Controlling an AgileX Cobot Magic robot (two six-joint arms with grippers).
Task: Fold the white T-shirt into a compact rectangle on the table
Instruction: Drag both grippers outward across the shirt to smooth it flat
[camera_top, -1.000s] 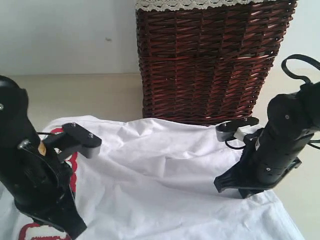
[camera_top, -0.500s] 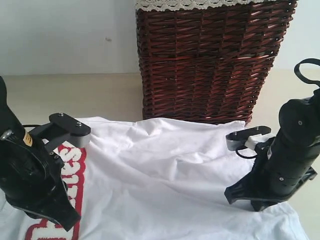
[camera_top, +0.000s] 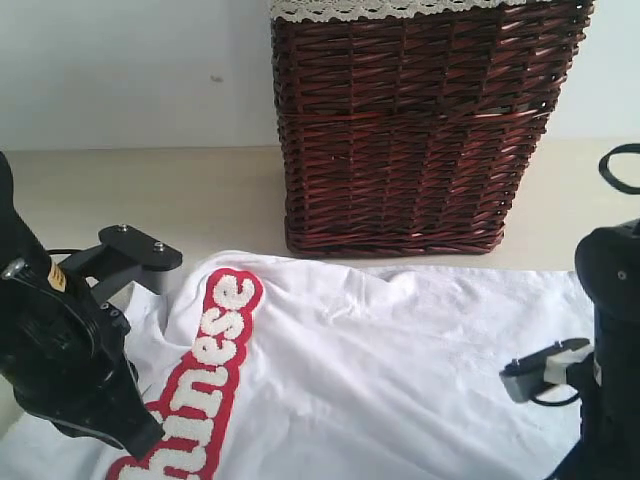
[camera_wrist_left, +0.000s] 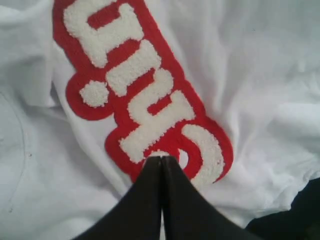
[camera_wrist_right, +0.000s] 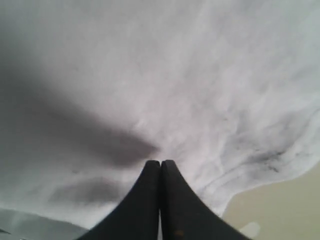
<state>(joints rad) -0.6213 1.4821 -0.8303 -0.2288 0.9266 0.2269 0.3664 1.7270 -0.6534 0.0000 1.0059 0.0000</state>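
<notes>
In the lower half of the exterior view, the white T-shirt (camera_top: 400, 370) lies spread on the cream desk (camera_top: 150, 190), its far hem just before the foot of the dark wicker basket (camera_top: 420, 130). The red-edged lettering (camera_top: 215, 350) runs aslant from the centre left down to the bottom edge. The left arm (camera_top: 60, 350) leans in from the lower left corner, its wrist bent down, and the left pincer (camera_top: 140, 440) points down at the cloth beside the lower letters. The right arm (camera_top: 610, 380) stands at the right edge over the plain part of the shirt, and its tip is cut off by the bottom of the frame.

In the left wrist view, the left pincer (camera_wrist_left: 161, 159) is clenched, its two black jaws pressed flat together. Its tip is seen over the shirt (camera_wrist_left: 260, 75), at the red border of the lettering (camera_wrist_left: 135, 95). Whether a fold of cloth is nipped between the jaws cannot be told.

In the right wrist view, the right pincer (camera_wrist_right: 160, 162) is likewise clenched, jaws meeting with no gap. Its tip is against plain, rumpled white cloth (camera_wrist_right: 175, 75), close to the shirt's edge, past which a strip of bare desk (camera_wrist_right: 280, 205) shows. Here too a grip on the cloth cannot be made out.
</notes>
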